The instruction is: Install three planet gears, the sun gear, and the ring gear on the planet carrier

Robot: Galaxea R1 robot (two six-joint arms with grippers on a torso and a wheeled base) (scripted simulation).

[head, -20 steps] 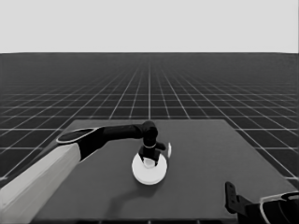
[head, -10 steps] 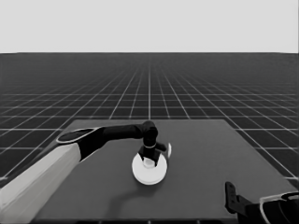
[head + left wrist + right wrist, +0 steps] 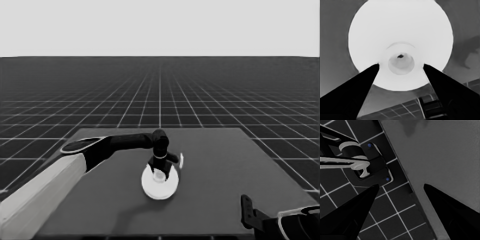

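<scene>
In the head view the left end effector [image 3: 160, 171] is hanging directly over the single large white disc, the larger round part [image 3: 159, 183], which is lying neither left nor right of the frame's centre and slightly below it on the counter [image 3: 225, 170]; the disc is lying straight under the fingers, not to one side. In the left wrist view the same disc [image 3: 400, 30] is filling the upper middle of the frame, and the 2 black fingers [image 3: 360, 85] are standing apart, their tips reaching its near rim on either side of the raised hub with the small dark hole; so this end effector is released, grasping nothing. The disc is round, so it is offering no long axis; I judge that the coming move is turning only on the fingers staying centred about the hub.

No gear and no smaller round part are showing anywhere; probably they are sitting hidden beneath the larger one, but this cannot be seen. 1 thin white piece [image 3: 181, 160] is standing just right of the left wrist, apart from the disc.

The right end effector [image 3: 400, 188] is waiting in the lower right corner of the head view, well apart, fingers spread and empty; the left arm is clearly the nearer.
</scene>
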